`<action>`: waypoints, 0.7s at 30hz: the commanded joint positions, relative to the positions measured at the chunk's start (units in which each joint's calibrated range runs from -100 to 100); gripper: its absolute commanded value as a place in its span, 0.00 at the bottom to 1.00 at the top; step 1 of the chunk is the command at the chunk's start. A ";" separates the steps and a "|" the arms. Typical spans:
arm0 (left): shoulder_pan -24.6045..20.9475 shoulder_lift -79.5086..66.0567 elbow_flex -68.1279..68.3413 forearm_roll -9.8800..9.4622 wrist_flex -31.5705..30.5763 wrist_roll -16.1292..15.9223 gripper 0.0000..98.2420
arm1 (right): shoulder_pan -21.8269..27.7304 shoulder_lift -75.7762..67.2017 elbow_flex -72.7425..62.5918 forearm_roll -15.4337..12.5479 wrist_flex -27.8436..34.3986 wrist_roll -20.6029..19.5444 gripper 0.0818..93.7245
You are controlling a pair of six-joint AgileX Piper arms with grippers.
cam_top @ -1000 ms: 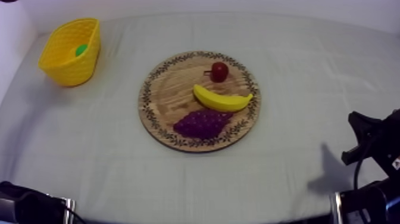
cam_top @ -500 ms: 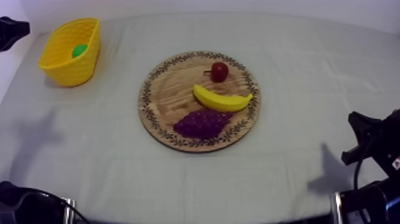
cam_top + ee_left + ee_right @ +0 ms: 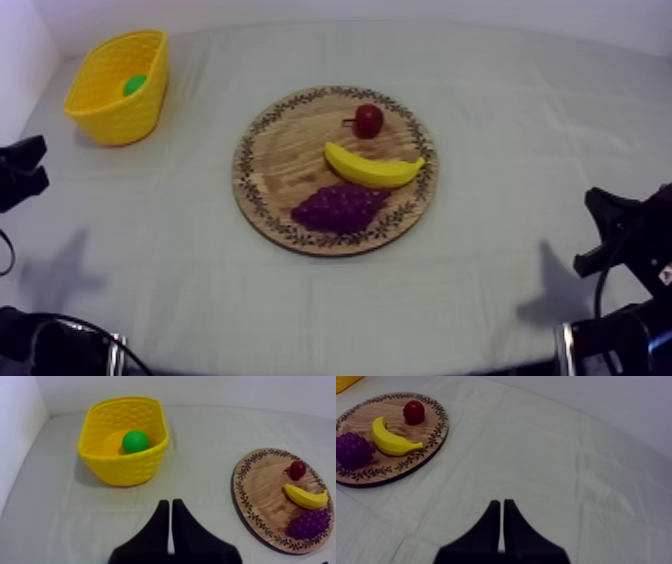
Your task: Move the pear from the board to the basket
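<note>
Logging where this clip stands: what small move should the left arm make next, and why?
Probably bring the left arm down to its rest pose. The pear lies inside the yellow basket, the wooden board holds only the banana, grapes and small red fruit, and the left jaws lie together, empty.

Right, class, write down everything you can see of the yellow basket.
The yellow basket looks like moulded plastic with a woven lattice pattern, oval, its walls flaring up to a plain rim. It stands upright on the cloth near the table's far left corner, apart from the wooden board. A round green fruit, the pear, lies inside.
</note>
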 commanded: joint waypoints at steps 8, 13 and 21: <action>-3.40 -16.58 18.44 -2.08 -3.34 10.30 0.00 | 0.02 -0.04 -0.05 -0.01 0.02 -0.02 0.00; -5.12 -22.52 21.73 -3.12 -1.16 11.27 0.00 | 0.02 -0.04 -0.05 -0.01 0.02 -0.04 0.00; -6.60 -24.71 23.21 -3.11 -0.64 4.02 0.00 | 0.02 -0.04 -0.05 -0.01 0.02 -0.01 0.00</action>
